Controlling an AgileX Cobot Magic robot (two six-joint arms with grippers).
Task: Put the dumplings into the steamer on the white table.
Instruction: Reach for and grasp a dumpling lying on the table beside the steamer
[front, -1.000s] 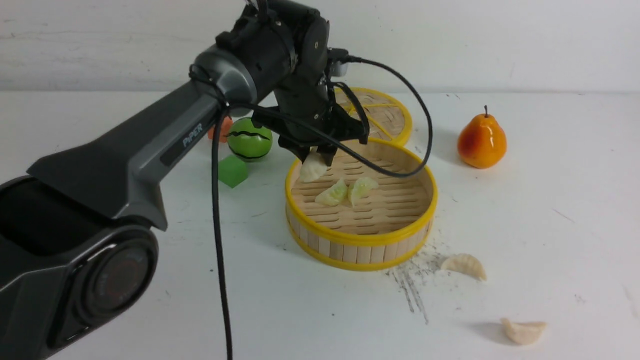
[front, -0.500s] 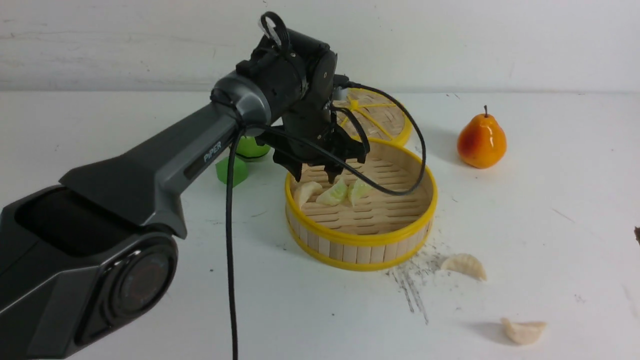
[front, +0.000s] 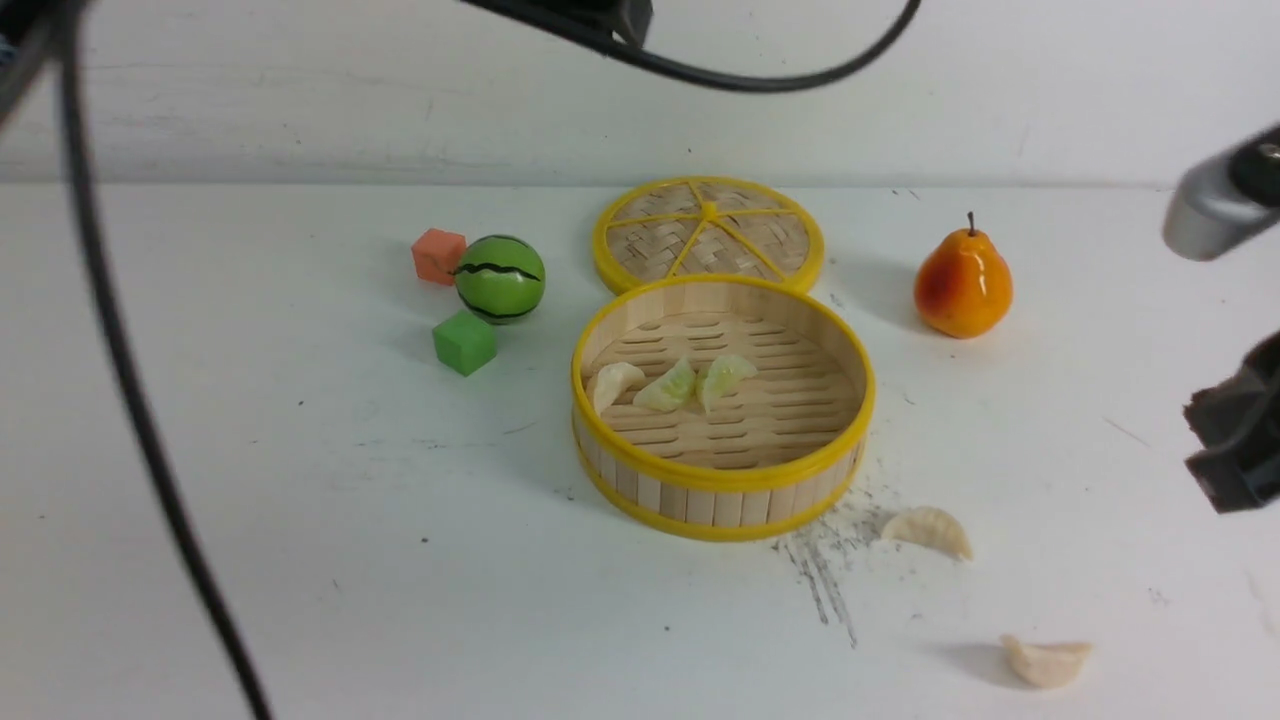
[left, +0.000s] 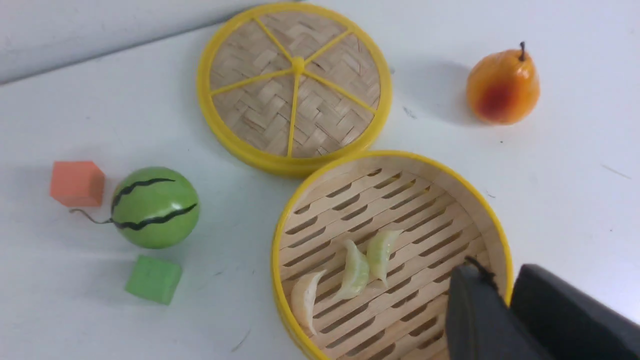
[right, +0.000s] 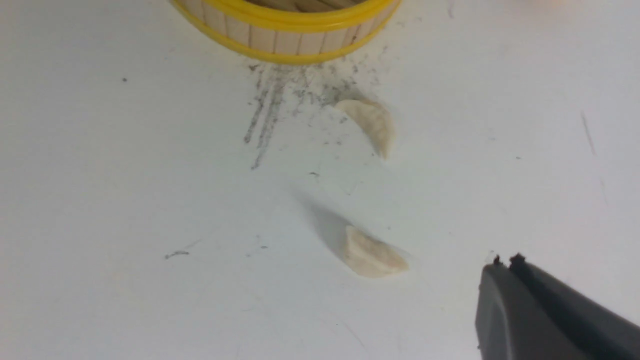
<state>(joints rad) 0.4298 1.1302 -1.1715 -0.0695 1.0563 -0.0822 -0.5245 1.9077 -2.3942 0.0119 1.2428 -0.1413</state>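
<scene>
Three dumplings (front: 667, 387) are lying inside the steamer (front: 720, 478) at the middle of the desk (front: 300, 550), and two other dumplings (front: 928, 530) are lying loose toward its front right corner. The left jaws are hanging partly open and empty above the steamer, and the right jaws are hovering pressed together, empty, near the loose pair.

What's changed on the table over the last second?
The left gripper dropped its cream dumpling into the steamer beside the two green ones, then pulled out of the front view. The right arm came in. The two table dumplings stayed put.
</scene>
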